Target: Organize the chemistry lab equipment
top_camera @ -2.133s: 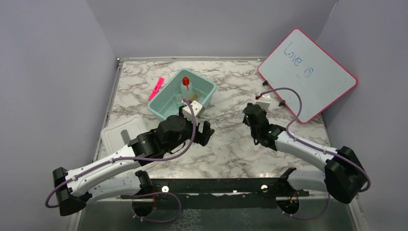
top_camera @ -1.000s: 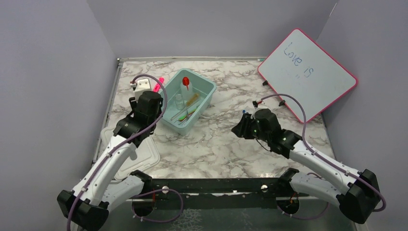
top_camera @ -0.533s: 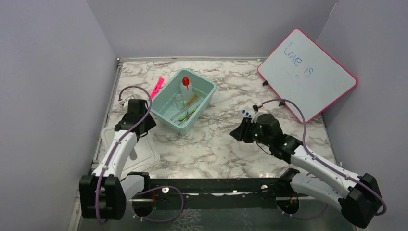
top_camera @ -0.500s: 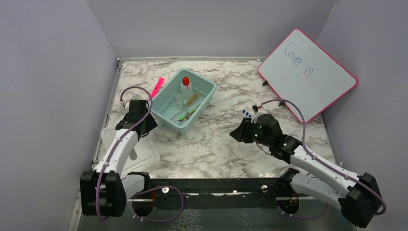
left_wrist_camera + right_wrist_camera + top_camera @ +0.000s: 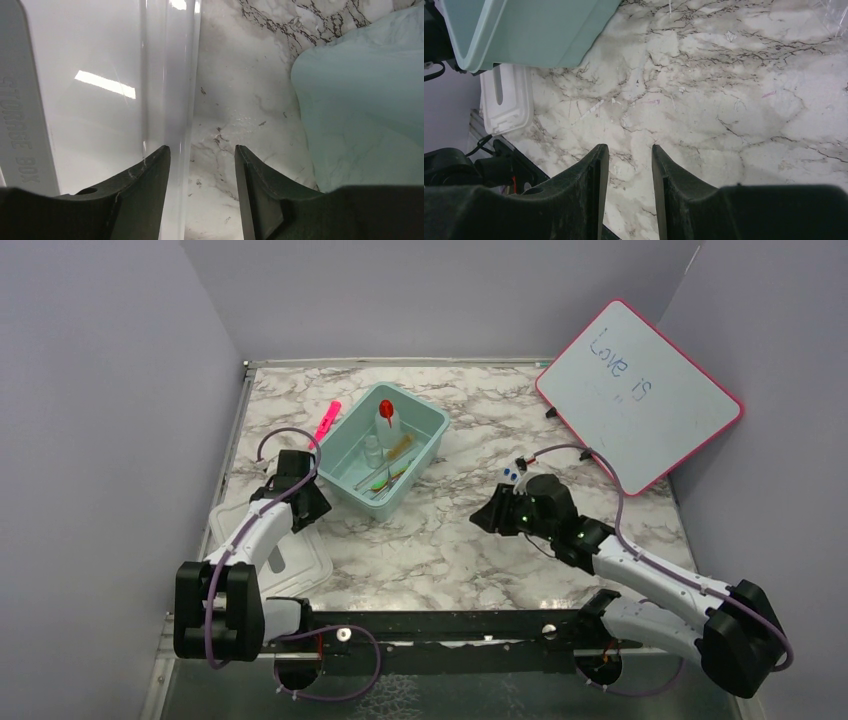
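Left gripper, jaws apart, has been drawn back from the teal bin to the edge of the white lid, so lidding is judged next, the red-bulbed dropper and green-handled tool being already binned.

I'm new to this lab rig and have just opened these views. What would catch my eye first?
The pink-framed whiteboard reading "Love is" leans at the far right. A mint-green plastic bin sits left of centre, with a red-bulbed dropper bottle upright inside. The open left gripper hangs over the edge of a white plastic lid, and the open right gripper hangs above the marble table.
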`<state>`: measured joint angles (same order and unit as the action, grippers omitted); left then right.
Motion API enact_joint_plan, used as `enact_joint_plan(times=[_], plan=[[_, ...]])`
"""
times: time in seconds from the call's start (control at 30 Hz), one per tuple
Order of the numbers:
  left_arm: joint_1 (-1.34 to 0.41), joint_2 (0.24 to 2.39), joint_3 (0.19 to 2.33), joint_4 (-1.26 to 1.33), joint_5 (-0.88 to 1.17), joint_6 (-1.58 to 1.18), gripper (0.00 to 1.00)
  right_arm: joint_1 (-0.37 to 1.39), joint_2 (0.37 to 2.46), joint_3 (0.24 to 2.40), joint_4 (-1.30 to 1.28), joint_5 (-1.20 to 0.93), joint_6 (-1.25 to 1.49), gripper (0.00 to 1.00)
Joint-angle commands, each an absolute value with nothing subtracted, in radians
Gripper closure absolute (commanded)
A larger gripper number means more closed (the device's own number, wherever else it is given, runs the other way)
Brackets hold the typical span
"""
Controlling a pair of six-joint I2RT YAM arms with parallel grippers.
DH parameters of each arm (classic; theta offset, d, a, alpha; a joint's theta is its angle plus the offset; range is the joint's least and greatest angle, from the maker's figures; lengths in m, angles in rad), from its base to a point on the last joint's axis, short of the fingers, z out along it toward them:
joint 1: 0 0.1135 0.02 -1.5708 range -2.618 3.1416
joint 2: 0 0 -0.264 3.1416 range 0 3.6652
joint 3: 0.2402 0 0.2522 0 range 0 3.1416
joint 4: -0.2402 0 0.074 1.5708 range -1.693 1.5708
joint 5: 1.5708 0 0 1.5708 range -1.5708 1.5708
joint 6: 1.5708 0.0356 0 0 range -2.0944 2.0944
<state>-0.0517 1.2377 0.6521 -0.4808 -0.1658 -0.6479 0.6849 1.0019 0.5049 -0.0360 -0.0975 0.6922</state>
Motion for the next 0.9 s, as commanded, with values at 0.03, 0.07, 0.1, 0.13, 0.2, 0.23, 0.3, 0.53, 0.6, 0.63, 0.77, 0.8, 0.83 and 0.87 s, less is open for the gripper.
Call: enact_joint_plan(times=[0.03,0.07,0.1,0.13,0.2,0.23,0.3,0.53,0.6,0.63,0.77,0.8,0.83,0.87], plan=[[-0.046,1.203,0.65,-0.54,-0.254,-0.68,0.4,0.68,1.032,0.506,0.029,-0.124,0.692,0.59],[-0.046,1.187,0.65,-0.547,-0.272,-0.685,0.38,0.68,1.035,0.507,0.031,-0.124,0.69,0.59],[-0.046,1.171,0.647,-0.552,-0.295,-0.691,0.36,0.68,1.039,0.507,0.034,-0.124,0.69,0.59],[-0.046,1.158,0.643,-0.553,-0.31,-0.701,0.35,0.68,1.042,0.505,0.04,-0.124,0.691,0.59],[-0.045,1.147,0.628,-0.542,-0.297,-0.715,0.35,0.68,1.05,0.504,0.049,-0.127,0.694,0.59],[-0.046,1.155,0.62,-0.53,-0.28,-0.716,0.36,0.68,1.054,0.505,0.052,-0.131,0.696,0.59],[-0.045,1.181,0.609,-0.506,-0.244,-0.719,0.42,0.68,1.062,0.506,0.056,-0.136,0.696,0.59],[-0.046,1.224,0.572,-0.455,-0.199,-0.732,0.6,0.68,1.07,0.505,0.064,-0.138,0.699,0.6],[-0.045,1.23,0.567,-0.45,-0.196,-0.735,0.6,0.68,1.076,0.505,0.071,-0.148,0.7,0.6],[-0.045,1.233,0.561,-0.448,-0.197,-0.738,0.6,0.68,1.08,0.505,0.077,-0.154,0.697,0.61],[-0.045,1.23,0.575,-0.447,-0.209,-0.732,0.72,0.68,1.123,0.535,0.035,-0.124,0.695,0.61],[-0.045,1.207,0.584,-0.451,-0.208,-0.728,0.77,0.681,1.135,0.547,0.016,-0.114,0.701,0.62],[-0.045,1.183,0.592,-0.458,-0.209,-0.726,0.82,0.684,1.142,0.552,0.015,-0.113,0.702,0.61],[-0.045,1.156,0.597,-0.467,-0.216,-0.726,0.86,0.689,1.144,0.553,0.022,-0.115,0.704,0.61]])
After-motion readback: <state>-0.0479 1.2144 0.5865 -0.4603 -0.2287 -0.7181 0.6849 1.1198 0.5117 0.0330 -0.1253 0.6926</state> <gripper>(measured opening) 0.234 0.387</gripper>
